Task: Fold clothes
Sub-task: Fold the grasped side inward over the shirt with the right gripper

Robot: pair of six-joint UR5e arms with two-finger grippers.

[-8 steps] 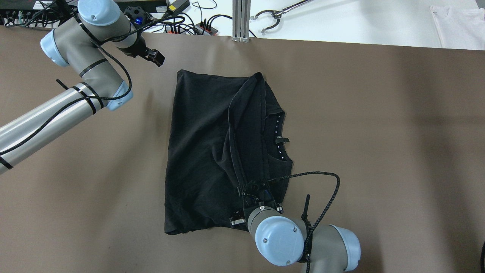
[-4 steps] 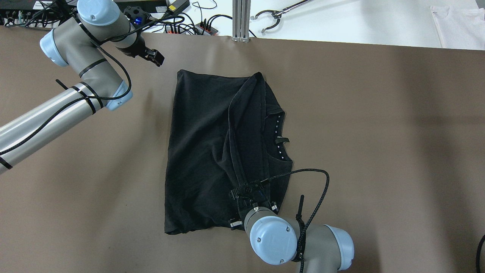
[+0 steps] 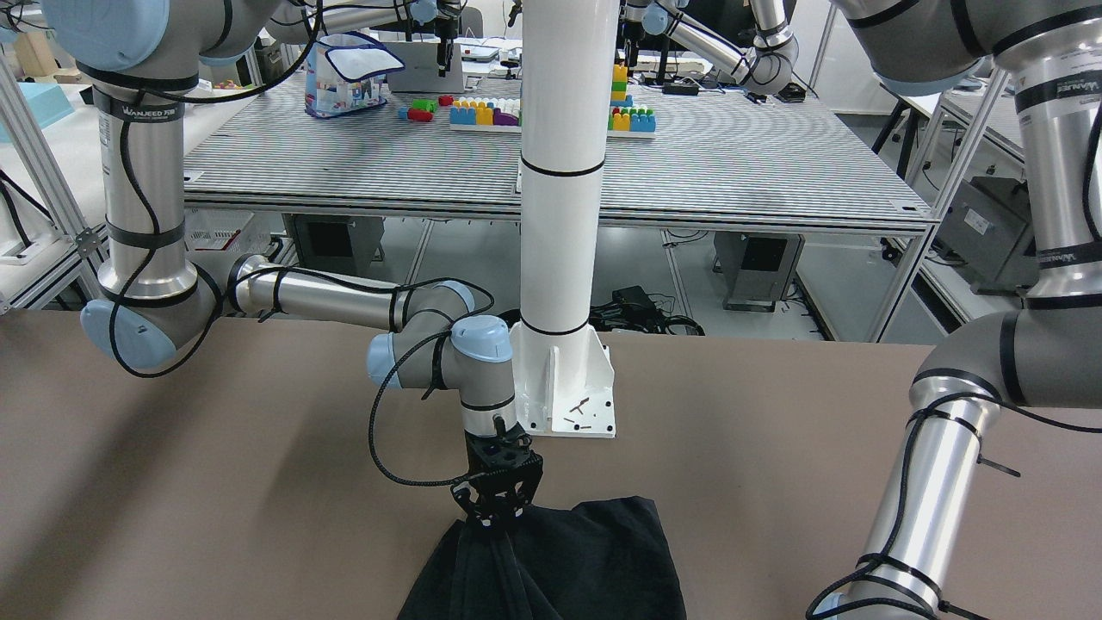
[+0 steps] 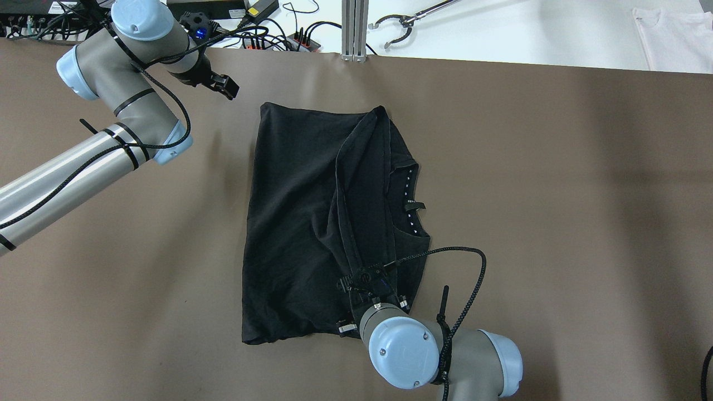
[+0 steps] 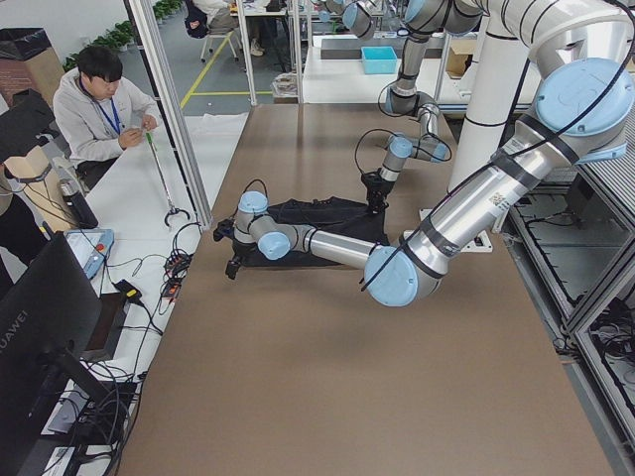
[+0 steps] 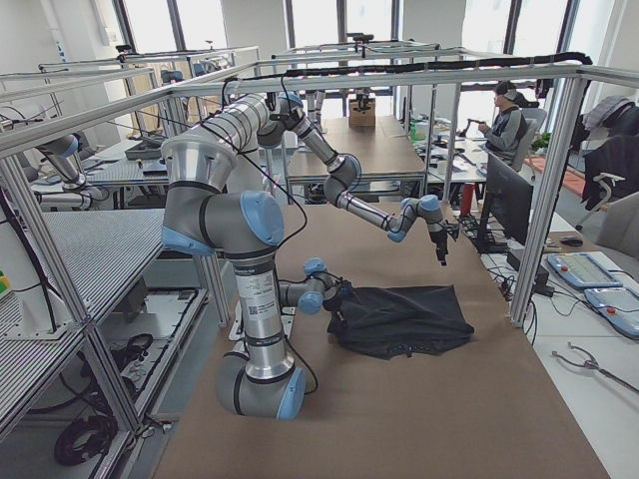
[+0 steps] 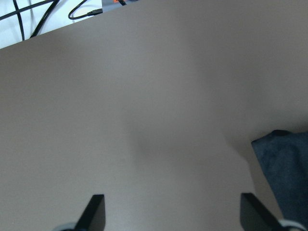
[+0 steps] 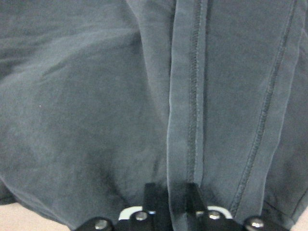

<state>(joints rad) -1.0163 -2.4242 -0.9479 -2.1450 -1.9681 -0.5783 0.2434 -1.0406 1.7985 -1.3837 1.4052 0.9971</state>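
The black garment [image 4: 295,211] lies on the brown table [image 4: 557,195], with a hemmed flap folded over its right half and the collar showing. It also shows in the front view [image 3: 594,560] and the side views [image 5: 317,210] [image 6: 404,314]. My right gripper [image 4: 356,277] is closing on the stitched hem [image 8: 190,96] near the garment's near edge, and it shows in the right wrist view [image 8: 171,190] and the front view [image 3: 495,521]. My left gripper [image 4: 225,88] is open and empty over bare table, left of the garment's far left corner [image 7: 288,163].
The white pillar [image 3: 560,215] and its base plate [image 3: 568,405] stand just behind the garment. Cables and power strips [image 4: 267,33], an aluminium post [image 4: 355,28], a grabber tool [image 4: 401,25] and a white cloth [image 4: 674,36] lie beyond the far edge. An operator [image 5: 104,99] sits there.
My right gripper, still closing on the hem, has shifted slightly to the left. My left arm has barely moved. The garment lies much as before.
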